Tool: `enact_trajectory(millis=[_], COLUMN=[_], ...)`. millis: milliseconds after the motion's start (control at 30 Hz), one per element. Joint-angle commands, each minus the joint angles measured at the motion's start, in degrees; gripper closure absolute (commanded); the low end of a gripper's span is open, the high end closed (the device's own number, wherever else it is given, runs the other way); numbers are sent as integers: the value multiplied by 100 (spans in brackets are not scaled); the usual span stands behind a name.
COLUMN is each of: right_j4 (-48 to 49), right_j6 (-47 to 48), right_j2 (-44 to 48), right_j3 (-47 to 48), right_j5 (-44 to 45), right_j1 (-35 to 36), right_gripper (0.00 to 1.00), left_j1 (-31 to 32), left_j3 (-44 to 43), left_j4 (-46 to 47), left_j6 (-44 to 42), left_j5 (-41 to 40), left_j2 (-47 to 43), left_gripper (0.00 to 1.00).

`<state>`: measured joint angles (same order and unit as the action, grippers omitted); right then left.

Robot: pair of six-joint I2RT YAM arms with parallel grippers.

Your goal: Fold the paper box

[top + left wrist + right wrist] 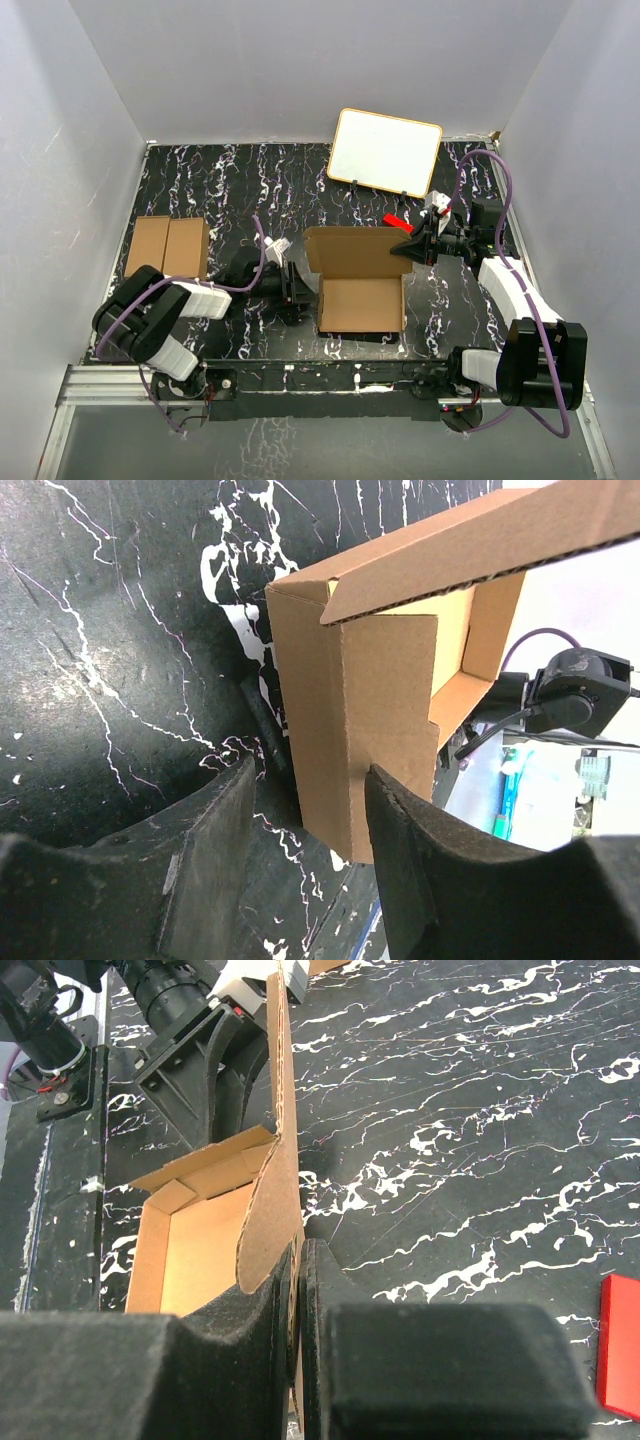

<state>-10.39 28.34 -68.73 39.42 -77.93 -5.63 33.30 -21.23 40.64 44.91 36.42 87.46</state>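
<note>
Black marbled table (220, 190) is in the middle of the overhead view. The paper box (360, 300) is lying at its centre, tray open upward, its long side running left to right. The left gripper (298, 290) is sitting just beside its left end, while the right gripper (428, 245) is meeting the raised lid's right edge.

Left wrist: the jaws are standing apart – the box's end wall is lying straight ahead, partly in the gap.

Right wrist: the fingers (420, 1360) are pressing together, clamping the upright lid flap.
</note>
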Motion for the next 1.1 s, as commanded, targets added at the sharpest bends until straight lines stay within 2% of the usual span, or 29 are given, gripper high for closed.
enact_trajectory(millis=[0,300,567,700,900,1067], right_j4=[310,310,310,310,310,314], right_j6=[71,74,75,75,75,70], right_j2=[17,15,17,17,12,11], right_j3=[-45,-44,-48,-48,-46,-48], right_j5=[-268,-283,-284,-291,-288,-297], right_j1=[24,26,22,27,30,32], right_gripper=[92,92,92,92,92,92], left_j1=[61,83,215,292,480,599], left_j3=[-145,-81,-208,-280,-507,-566], left_j4=[363,733,481,126,-884,-1117], left_j6=[131,350,299,209,-49,-104], left_j5=[100,160,-106,-432,-1166,-1435], left_j2=[35,161,326,291,-50,-140], left_gripper=[53,53,52,53,55,57])
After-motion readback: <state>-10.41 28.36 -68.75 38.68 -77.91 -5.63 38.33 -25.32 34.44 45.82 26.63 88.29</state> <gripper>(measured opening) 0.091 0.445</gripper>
